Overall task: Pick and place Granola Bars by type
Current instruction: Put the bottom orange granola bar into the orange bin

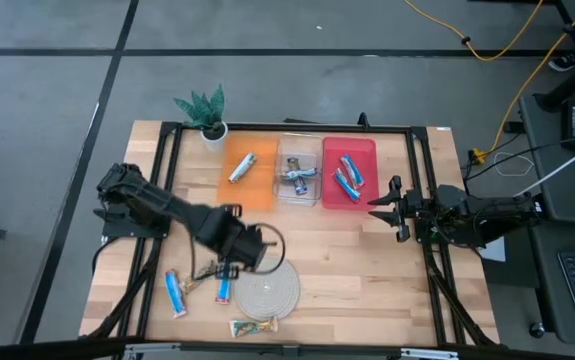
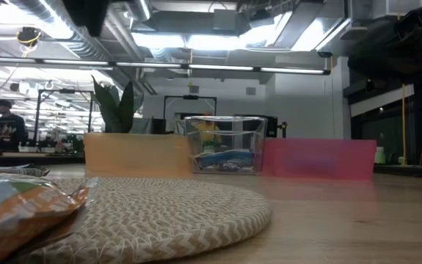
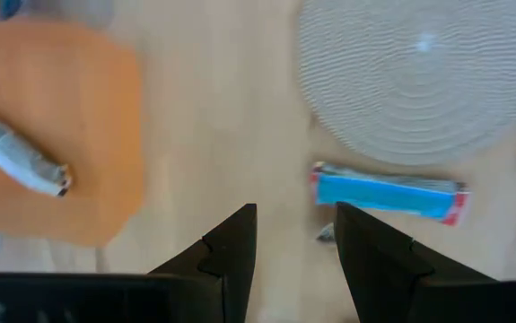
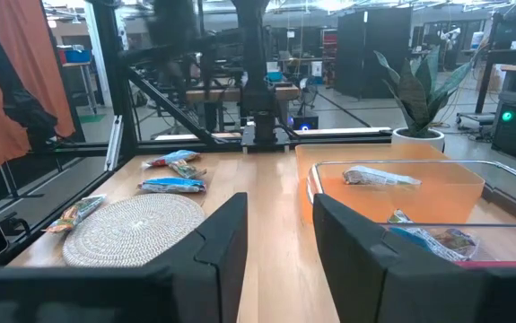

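Now, my left gripper (image 1: 229, 268) hangs over the table, fingers parted, empty, above a blue granola bar (image 3: 388, 193) beside the woven mat (image 1: 270, 291). Bar's long axis runs roughly along my jaw line. Right gripper (image 1: 387, 208) waits near the red bin (image 1: 348, 176), empty.

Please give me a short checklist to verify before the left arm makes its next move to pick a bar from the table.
1. Left tool empty: ok, nothing between its fingers in the wrist view.
2. Left tool open enough for a bar: ok, a gap shows between the fingers.
3. Target reachable: ok, a blue bar lies flat on the wood beside the woven mat, just ahead of the tool.
4. Bar free of neighbours: no, a gold-green bar's end lies close beside it.
5. Right tool out of the way: ok, it waits near the red bin.
6. Bins hold space: ok, the orange bin holds one silvery bar.
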Available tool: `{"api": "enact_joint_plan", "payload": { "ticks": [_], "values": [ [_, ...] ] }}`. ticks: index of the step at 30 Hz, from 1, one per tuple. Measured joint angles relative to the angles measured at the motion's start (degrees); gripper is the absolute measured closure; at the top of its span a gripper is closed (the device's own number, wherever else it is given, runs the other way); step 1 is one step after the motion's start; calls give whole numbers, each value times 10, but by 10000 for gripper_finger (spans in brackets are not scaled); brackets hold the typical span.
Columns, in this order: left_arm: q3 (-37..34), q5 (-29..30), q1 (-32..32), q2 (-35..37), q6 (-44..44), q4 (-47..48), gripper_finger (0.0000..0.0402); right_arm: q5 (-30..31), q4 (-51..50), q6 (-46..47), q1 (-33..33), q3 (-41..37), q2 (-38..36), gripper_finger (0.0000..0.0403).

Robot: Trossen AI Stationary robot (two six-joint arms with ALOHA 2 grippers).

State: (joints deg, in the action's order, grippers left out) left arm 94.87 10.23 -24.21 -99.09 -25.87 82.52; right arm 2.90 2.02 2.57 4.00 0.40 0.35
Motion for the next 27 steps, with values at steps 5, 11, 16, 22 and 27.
{"api": "enact_joint_plan", "payload": {
  "ticks": [5,11,16,22,27],
  "values": [
    [0,6,-62,0,-28,-36,258,0,0,0,0,0,0,271],
    [0,8,-124,0,-49,-81,258,0,0,0,0,0,0,271],
    [0,9,-162,0,-49,-132,258,0,0,0,0,0,0,271],
    [0,17,-198,-2,0,-209,259,0,0,0,0,0,0,271],
    [0,17,-216,-13,28,-259,258,0,0,0,0,0,0,271]
  ]
}}
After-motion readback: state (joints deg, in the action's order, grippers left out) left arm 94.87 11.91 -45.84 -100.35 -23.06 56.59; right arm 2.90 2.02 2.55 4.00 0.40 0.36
